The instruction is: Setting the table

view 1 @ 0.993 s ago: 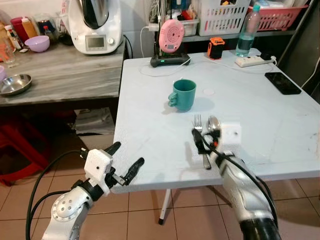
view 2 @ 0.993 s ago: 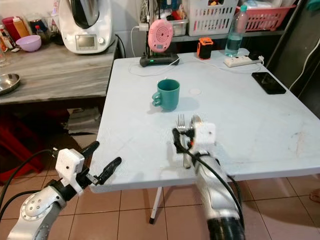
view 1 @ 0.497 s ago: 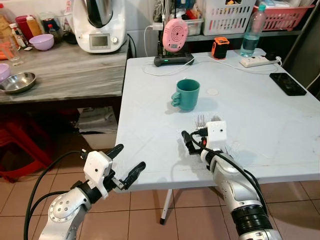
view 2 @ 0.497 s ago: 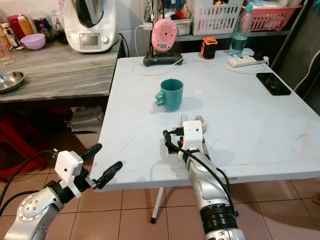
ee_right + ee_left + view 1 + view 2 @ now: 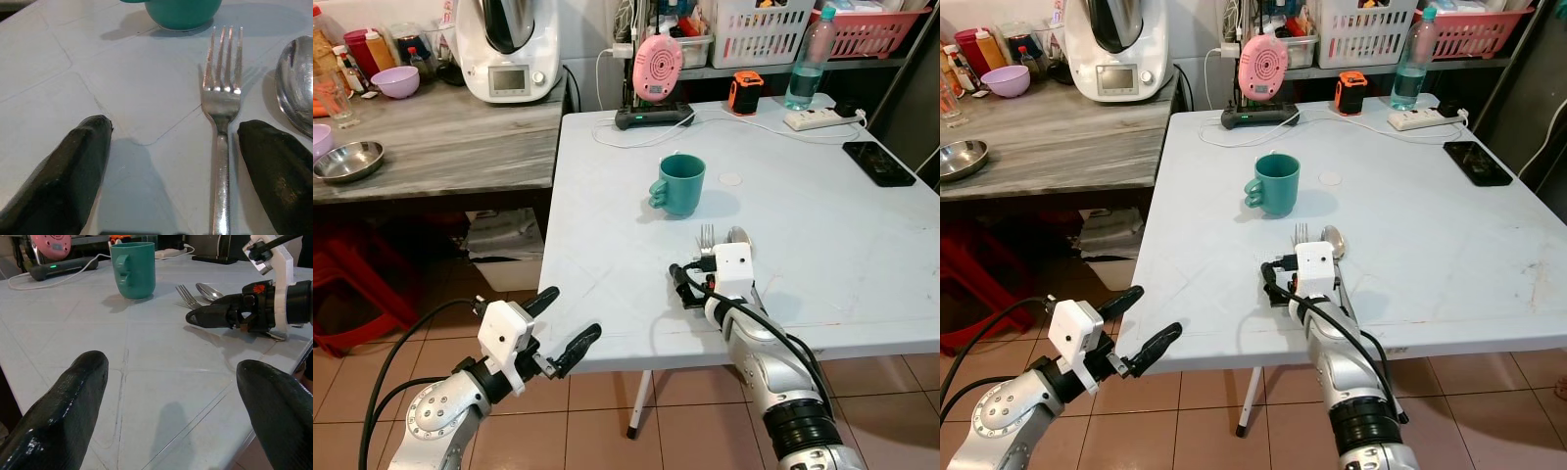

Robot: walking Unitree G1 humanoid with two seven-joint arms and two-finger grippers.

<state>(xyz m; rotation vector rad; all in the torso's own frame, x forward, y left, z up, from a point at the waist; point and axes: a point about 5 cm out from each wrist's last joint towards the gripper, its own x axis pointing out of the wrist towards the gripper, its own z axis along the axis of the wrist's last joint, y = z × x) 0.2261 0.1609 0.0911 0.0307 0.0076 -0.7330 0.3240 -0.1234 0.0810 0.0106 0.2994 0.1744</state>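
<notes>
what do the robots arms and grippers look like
Both arms are silver metal with black cables looping along them. Each wrist carries a white boxy block, and each gripper has two long black fingers. The left gripper shows a round silver joint behind it; the right gripper has a small red mark near its black base.

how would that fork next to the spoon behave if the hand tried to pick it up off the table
The fork looks like polished metal, so probably stiff but slippery between the right hand's fingers. It lies flat on the smooth table, so it would likely slide rather than lift if pushed. It seems light, and close enough to the spoon to knock it.
</notes>
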